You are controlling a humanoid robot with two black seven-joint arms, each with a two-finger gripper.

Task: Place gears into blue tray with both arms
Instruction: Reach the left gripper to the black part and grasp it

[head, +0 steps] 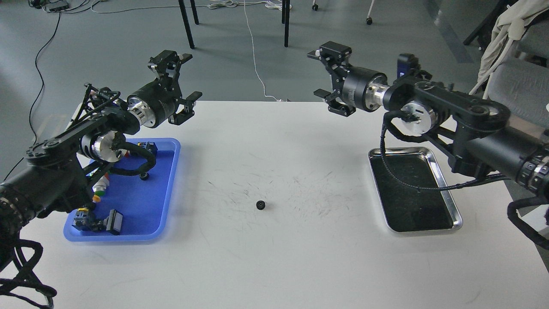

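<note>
One small black gear (260, 205) lies alone on the white table near its middle. A second gear (144, 176) rests inside the blue tray (167, 201) at the left, close to my left arm's cable. My left gripper (185, 77) hangs open above the table's far left edge, beyond the tray, holding nothing. Over the far edge at the right, my right gripper (327, 71) is raised high, open and holding nothing, far from the loose gear.
Several coloured push-button switches (98, 221) lie in the blue tray. A shiny steel tray (446, 201) with a dark bottom sits at the right. Chair legs and cables stand on the floor beyond the table.
</note>
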